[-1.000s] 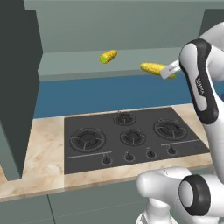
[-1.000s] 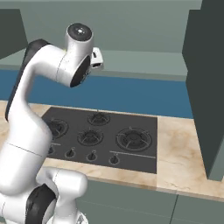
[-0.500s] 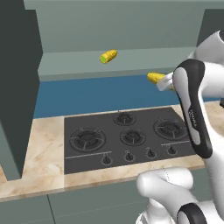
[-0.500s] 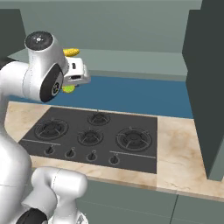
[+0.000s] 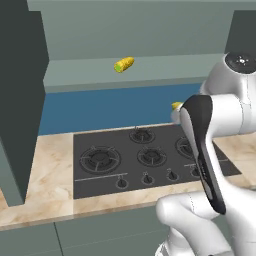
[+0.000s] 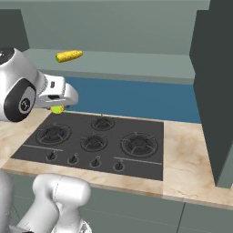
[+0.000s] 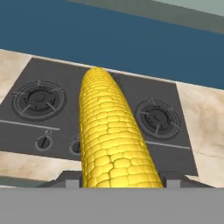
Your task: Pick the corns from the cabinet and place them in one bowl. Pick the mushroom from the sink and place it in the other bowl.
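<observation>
Corn cob carried above the hob

Gripper (image 7: 120,186) is clamped on one corn cob (image 7: 113,140), which points away from the hand, above the black four-burner hob (image 6: 95,141). Seen from the right base camera, a bit of cob peeks out under the white hand, above the hob's left rear corner. The second corn cob (image 5: 124,64) lies on the grey-green cabinet shelf (image 5: 165,67), above and behind the hob. No bowl appears near the hob. The step in hand looks like transport of the first cob. Next, the arm probably needs to find the tan bowl, bring the cob over it and release, then return for the shelf cob.
</observation>
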Robot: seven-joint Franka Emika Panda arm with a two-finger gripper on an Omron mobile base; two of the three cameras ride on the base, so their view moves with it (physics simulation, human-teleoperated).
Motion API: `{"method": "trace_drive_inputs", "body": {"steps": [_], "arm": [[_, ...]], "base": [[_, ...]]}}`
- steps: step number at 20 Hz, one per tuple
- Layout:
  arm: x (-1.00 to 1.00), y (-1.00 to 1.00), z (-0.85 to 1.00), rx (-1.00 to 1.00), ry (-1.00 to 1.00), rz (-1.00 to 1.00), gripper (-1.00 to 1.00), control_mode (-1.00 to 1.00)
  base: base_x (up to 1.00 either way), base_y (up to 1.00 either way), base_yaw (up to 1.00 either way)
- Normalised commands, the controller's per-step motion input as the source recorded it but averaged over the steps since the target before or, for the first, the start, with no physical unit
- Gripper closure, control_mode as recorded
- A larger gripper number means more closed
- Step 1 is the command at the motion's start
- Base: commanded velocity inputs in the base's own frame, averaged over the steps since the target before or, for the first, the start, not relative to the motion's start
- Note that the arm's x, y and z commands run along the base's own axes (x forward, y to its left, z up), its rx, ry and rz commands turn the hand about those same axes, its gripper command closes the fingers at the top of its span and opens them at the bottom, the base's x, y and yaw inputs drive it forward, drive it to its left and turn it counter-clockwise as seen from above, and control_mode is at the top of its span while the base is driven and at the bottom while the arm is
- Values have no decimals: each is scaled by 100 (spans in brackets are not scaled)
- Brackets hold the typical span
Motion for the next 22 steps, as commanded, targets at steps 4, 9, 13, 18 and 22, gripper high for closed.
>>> {"method": "trace_drive_inputs", "body": {"steps": [4, 9, 13, 18, 22], "arm": [[-25, 2, -19, 0, 10, -6, 100, -100], [-20, 1, -27, 0, 3, -2, 100, -100], [-5, 0, -24, 2, 0, 0, 100, -100], [0, 3, -8, 2, 0, 0, 100, -100], [0, 0, 0, 0, 0, 0, 100, 100]], "base": [[0, 0, 0], [0, 0, 0], [0, 0, 0], [0, 0, 0], [0, 0, 0]]}}
